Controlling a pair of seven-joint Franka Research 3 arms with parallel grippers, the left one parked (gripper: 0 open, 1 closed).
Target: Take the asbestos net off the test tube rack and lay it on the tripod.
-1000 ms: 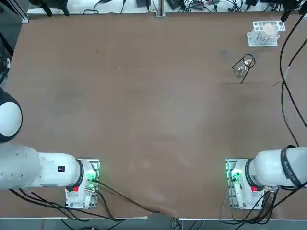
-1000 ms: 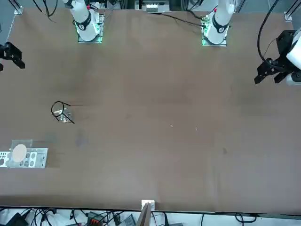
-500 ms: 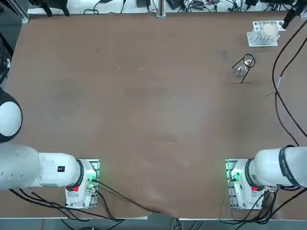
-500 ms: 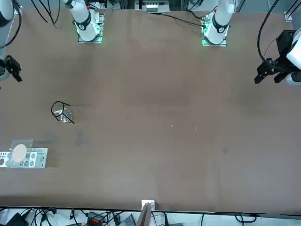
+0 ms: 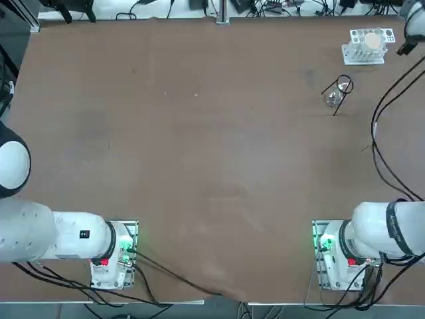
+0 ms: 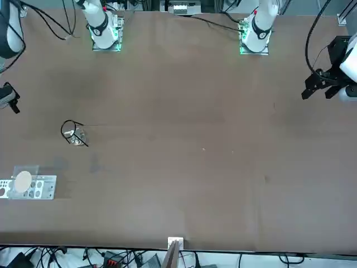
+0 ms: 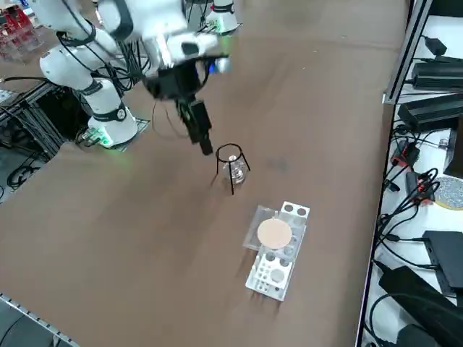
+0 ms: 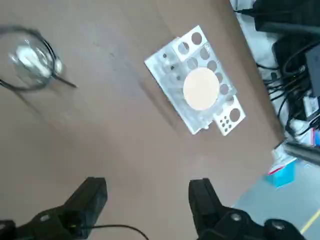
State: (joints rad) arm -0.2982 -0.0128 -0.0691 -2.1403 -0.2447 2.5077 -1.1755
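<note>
Mesh and rack sit together at the far right corner of the brown desk [image 5: 199,153]: the asbestos net [image 7: 273,233] lies flat on the top plate of the test tube rack [image 7: 275,254], its pale round disc clear in all four views and its grey square covering one end of the plate, while rows of round holes stay uncovered at the other end. In the overhead view the net [image 5: 372,41] and rack [image 5: 364,50] are close to the desk's far edge, and the tripod [image 5: 340,92] stands near them, a little closer to the robot and toward the desk's middle. The tripod [image 7: 231,165] is upright on its thin black legs, its ring top bare, and a small clear glass object [image 7: 234,170] sits inside the legs under the ring. The tripod and rack are apart, with bare desk between them. The right end effector [image 7: 202,135] hangs in the air above the desk, just beside the tripod on the robot's side in the right side view, touching nothing. From the wrist camera its two black fingers [image 8: 95,196] stand well apart with only bare desk showing between them, and the end effector [image 8: 149,194] holds nothing; beyond it the net [image 8: 201,89] rests on the rack [image 8: 194,80], with the tripod [image 8: 30,60] off to one side.
</note>
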